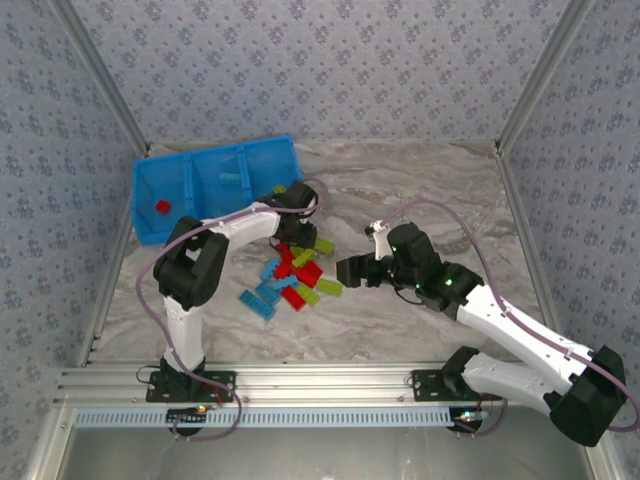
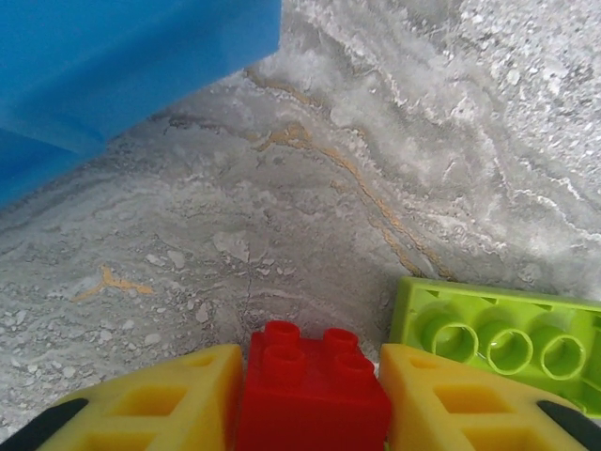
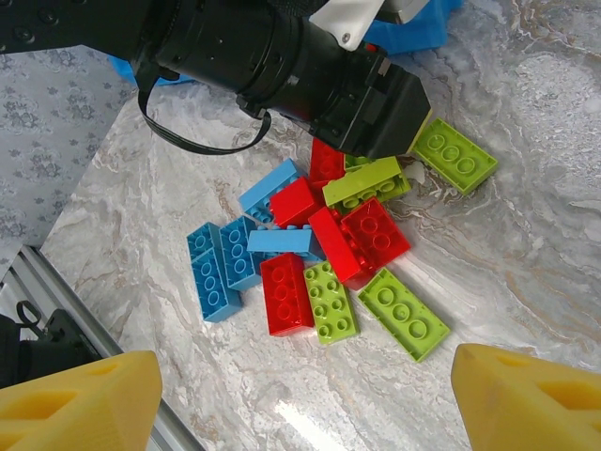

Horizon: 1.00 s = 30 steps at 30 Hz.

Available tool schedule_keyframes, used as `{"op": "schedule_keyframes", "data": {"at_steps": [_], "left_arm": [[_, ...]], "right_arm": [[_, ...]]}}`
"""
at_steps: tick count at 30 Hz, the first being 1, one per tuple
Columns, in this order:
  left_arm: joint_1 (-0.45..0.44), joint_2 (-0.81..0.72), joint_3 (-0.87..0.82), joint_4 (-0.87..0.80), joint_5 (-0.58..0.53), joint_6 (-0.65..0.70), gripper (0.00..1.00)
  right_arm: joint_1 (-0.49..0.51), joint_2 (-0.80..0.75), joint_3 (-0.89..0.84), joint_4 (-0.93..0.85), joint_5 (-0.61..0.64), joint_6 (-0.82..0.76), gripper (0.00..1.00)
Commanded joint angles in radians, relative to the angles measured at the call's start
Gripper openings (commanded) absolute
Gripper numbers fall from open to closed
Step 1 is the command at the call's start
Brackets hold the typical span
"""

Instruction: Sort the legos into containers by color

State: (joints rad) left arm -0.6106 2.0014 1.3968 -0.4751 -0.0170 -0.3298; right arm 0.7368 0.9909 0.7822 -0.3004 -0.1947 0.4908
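The legos lie in a loose pile (image 1: 295, 275) of red, light blue and lime bricks at mid-table. My left gripper (image 1: 290, 222) reaches down at the pile's far edge; in its wrist view the gripper (image 2: 310, 376) is closing on a small red brick (image 2: 312, 393), one yellow finger (image 2: 169, 404) at each side. A lime brick (image 2: 507, 343) lies upside down just to its right. The blue tray (image 1: 270, 158) sits at the far left, with a red brick (image 1: 163, 207) in its left compartment and a light blue one (image 1: 233, 178) in the middle. My right gripper (image 1: 347, 271) hovers open right of the pile, its fingers (image 3: 80, 404) spread wide.
The tray's corner (image 2: 122, 66) lies close beyond the left gripper. The left arm's black wrist (image 3: 282, 56) hangs over the pile's far side in the right wrist view. Bare marble stretches to the right and front of the pile. A metal rail (image 1: 300, 380) edges the near side.
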Motion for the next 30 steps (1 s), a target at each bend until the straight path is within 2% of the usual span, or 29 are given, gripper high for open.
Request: {"op": "schedule_keyframes", "data": {"at_steps": [1, 4, 9, 12, 15, 17, 20, 23, 25, 28, 30], "left_arm": [[0.001, 0.004, -0.007, -0.022, 0.014, 0.015, 0.38], [0.0, -0.03, -0.02, -0.016, 0.019, 0.008, 0.32], [0.001, -0.198, -0.053, -0.011, 0.016, -0.011, 0.31], [0.006, -0.334, -0.067, -0.031, -0.075, -0.012, 0.3], [0.058, -0.451, -0.068, -0.06, -0.178, -0.016, 0.29], [0.15, -0.512, -0.068, -0.079, -0.217, -0.032, 0.28], [0.349, -0.564, -0.068, -0.093, -0.178, -0.064, 0.27], [0.508, -0.552, -0.032, -0.126, -0.172, -0.062, 0.27], [0.59, -0.526, -0.017, -0.129, -0.151, -0.073, 0.27], [0.668, -0.457, -0.01, -0.114, -0.206, -0.075, 0.28], [0.705, -0.399, -0.001, -0.1, -0.161, -0.086, 0.29]], "right_arm": [[-0.007, -0.011, -0.009, -0.008, -0.003, 0.017, 0.83], [-0.006, -0.009, -0.006, -0.002, -0.009, 0.018, 0.83], [-0.004, -0.003, 0.003, -0.001, -0.039, 0.005, 0.83], [-0.003, 0.001, 0.014, 0.004, -0.052, -0.002, 0.84], [-0.003, 0.005, 0.014, 0.019, -0.043, -0.003, 0.84], [-0.004, 0.012, 0.01, 0.029, -0.042, -0.004, 0.84], [-0.005, 0.017, 0.003, 0.04, -0.047, -0.001, 0.84], [-0.006, 0.011, -0.009, 0.05, -0.048, -0.002, 0.84], [-0.008, 0.006, -0.014, 0.048, -0.046, -0.005, 0.84], [-0.011, 0.0, -0.016, 0.047, -0.051, -0.007, 0.84], [-0.01, -0.004, -0.017, 0.046, -0.055, -0.006, 0.84]]}}
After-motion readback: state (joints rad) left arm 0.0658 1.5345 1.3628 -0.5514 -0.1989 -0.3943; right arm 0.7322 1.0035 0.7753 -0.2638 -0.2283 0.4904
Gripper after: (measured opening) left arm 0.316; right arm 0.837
